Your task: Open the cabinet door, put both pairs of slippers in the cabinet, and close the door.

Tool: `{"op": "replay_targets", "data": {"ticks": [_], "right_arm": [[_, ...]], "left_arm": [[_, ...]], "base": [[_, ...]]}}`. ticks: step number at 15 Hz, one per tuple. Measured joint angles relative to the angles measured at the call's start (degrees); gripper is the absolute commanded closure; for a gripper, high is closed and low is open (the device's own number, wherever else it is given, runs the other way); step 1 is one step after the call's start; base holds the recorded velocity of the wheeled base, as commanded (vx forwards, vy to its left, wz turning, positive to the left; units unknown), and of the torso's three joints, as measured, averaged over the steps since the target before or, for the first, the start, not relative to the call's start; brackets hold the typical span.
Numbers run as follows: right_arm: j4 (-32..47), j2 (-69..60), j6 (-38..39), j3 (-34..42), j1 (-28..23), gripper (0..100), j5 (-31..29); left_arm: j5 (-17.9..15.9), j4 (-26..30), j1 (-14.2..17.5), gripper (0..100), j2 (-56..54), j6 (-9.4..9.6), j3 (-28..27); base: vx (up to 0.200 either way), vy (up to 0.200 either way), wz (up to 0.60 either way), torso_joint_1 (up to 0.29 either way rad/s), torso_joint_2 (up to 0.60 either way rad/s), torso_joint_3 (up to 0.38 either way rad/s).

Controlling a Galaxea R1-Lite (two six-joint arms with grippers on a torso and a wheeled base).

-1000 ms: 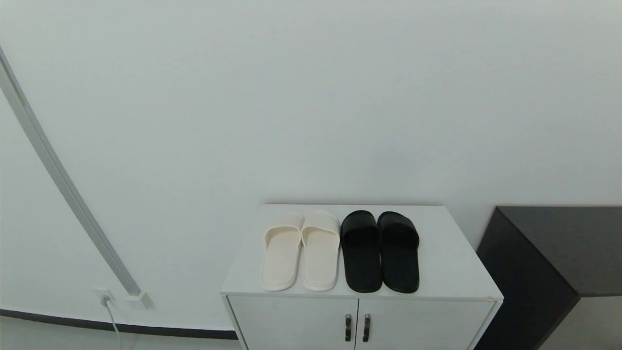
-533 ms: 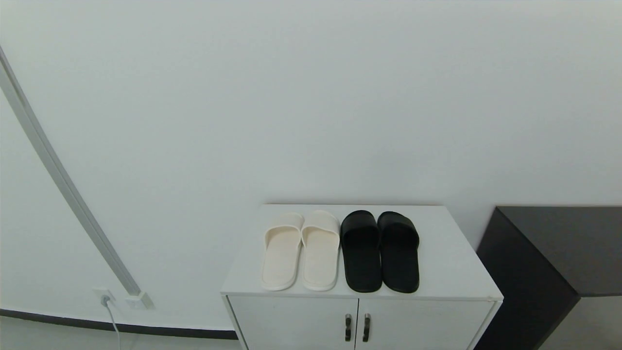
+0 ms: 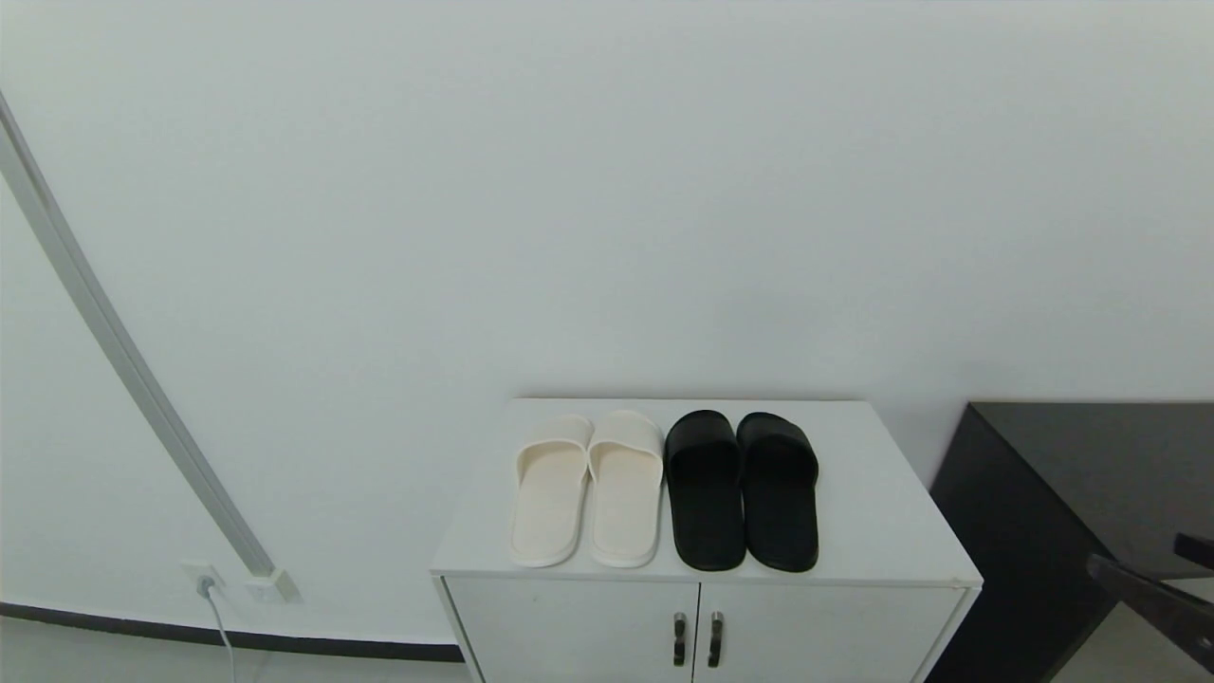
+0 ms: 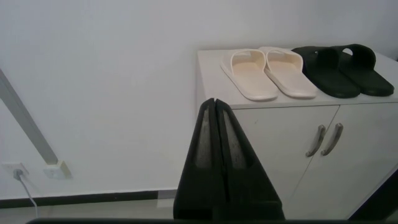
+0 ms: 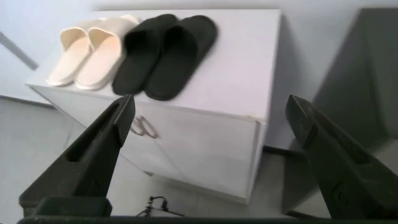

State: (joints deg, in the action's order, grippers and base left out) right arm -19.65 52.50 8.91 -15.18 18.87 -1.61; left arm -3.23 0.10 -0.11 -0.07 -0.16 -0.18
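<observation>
Right pincer (image 3: 1138,560) is coming up into the head view at lower right, in front of the dark cabinet (image 3: 1043,474); nothing else is moving. Its jaws are standing spread wide, empty. Left pincer (image 4: 215,102) is sitting pressed together, holding nothing. White slippers (image 3: 586,490) and black slippers (image 3: 742,491) are lying side by side on top of the white cabinet (image 3: 892,541). Doors (image 3: 569,626) are shut, handles (image 3: 697,638) untouched. The arm is probably setting up for door opening.
</observation>
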Motion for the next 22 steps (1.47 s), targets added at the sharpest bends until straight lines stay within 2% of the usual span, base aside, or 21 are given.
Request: {"op": "replay_targets", "data": {"ticks": [2, 4, 7, 10, 16, 22], "right_arm": [[-4.0, 7.4, 3.7, -2.8, 9.2, 0, -8.9], [-5.4, 13.9, 6.4, -6.3, 16.3, 0, -15.8], [-6.4, 22.6, 10.8, -12.3, 24.0, 0, -22.8], [-9.2, 30.5, 12.0, -17.3, 28.8, 0, -26.2], [-24.6, 51.2, 11.9, -24.1, 30.9, 0, -33.5], [-27.7, 67.3, 11.7, -33.9, 27.4, 0, -36.9]], "left_arm": [[0.0, 0.0, 0.0, 100, 0.0, 0.0, 0.0], [0.0, 0.0, 0.0, 100, 0.0, 0.0, 0.0], [0.0, 0.0, 0.0, 100, 0.0, 0.0, 0.0], [0.0, 0.0, 0.0, 100, 0.0, 0.0, 0.0], [0.0, 0.0, 0.0, 100, 0.0, -0.17, 0.0], [-0.1, 0.0, 0.0, 100, 0.0, -0.27, 0.0]], "base": [[0.0, 0.0, 0.0, 0.0, 0.0, 0.0], [0.0, 0.0, 0.0, 0.0, 0.0, 0.0], [0.0, 0.0, 0.0, 0.0, 0.0, 0.0], [0.0, 0.0, 0.0, 0.0, 0.0, 0.0], [0.0, 0.0, 0.0, 0.0, 0.0, 0.0], [0.0, 0.0, 0.0, 0.0, 0.0, 0.0]]}}
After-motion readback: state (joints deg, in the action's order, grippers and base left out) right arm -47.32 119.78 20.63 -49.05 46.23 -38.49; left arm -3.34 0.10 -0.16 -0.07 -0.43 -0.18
